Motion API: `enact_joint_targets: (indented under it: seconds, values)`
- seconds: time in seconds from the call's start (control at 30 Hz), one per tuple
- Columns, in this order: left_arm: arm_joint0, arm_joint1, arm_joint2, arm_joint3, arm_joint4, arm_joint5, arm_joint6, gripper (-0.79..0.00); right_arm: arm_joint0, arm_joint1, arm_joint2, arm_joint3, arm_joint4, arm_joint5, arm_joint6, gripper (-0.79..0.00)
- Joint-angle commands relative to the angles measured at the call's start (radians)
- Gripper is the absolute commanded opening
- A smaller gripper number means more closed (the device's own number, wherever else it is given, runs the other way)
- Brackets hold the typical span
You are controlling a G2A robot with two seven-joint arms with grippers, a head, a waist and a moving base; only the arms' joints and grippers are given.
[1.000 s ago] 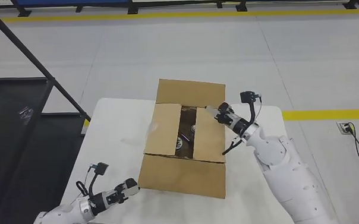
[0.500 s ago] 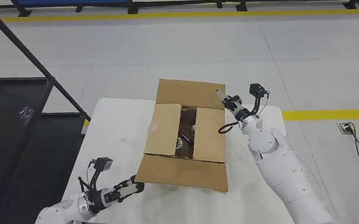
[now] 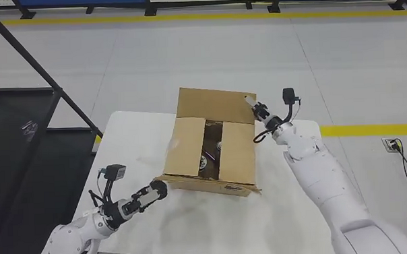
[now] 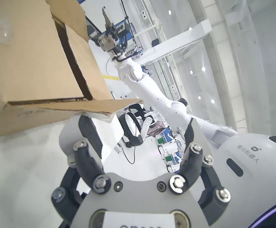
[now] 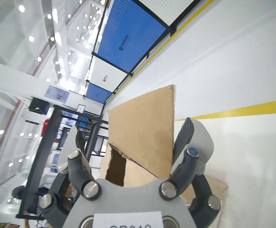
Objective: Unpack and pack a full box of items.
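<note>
Box (image 3: 191,147) is seen at the middle of the white bench (image 3: 133,139), side flaps folded inward and a dark gap showing between them. The left tool (image 3: 156,190) is held at the near left corner with its fingers spread, and one fingertip (image 4: 89,131) is tucked just under the raised near flap (image 4: 86,105). The right tool (image 3: 252,104) is held at the far right corner, likewise spread, and the upright far flap (image 5: 146,125) is framed between its fingers. Contact there cannot be told.
</note>
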Motion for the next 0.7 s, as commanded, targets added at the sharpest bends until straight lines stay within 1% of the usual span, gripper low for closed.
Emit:
enact_joint_targets:
  seconds: [0.0, 0.2, 0.3, 0.5, 0.6, 0.67]
  values:
    - [-0.004, -0.004, 0.011, -0.009, 0.071, 0.002, 0.080, 0.000, 0.010, 0.001, 0.013, 0.028, 0.036, -0.062, 0.036, 0.000]
    - [-0.025, -0.018, 0.063, -0.025, 0.268, 0.011, 0.292, 0.000, 0.021, 0.011, 0.051, 0.057, 0.134, -0.209, 0.174, 0.000]
    - [-0.043, -0.025, 0.094, -0.022, 0.352, 0.019, 0.371, 0.000, 0.021, 0.022, 0.071, 0.057, 0.177, -0.269, 0.241, 0.000]
    - [-0.091, -0.039, 0.156, 0.011, 0.516, 0.041, 0.500, 0.000, 0.014, 0.048, 0.093, 0.024, 0.205, -0.350, 0.363, 0.000]
    - [-0.117, -0.047, 0.188, 0.038, 0.559, 0.051, 0.552, 0.000, 0.006, 0.061, 0.094, -0.010, 0.201, -0.377, 0.434, 0.000]
    - [-0.132, -0.051, 0.204, 0.054, 0.576, 0.053, 0.568, 0.000, -0.002, 0.068, 0.095, -0.036, 0.212, -0.380, 0.489, 0.000]
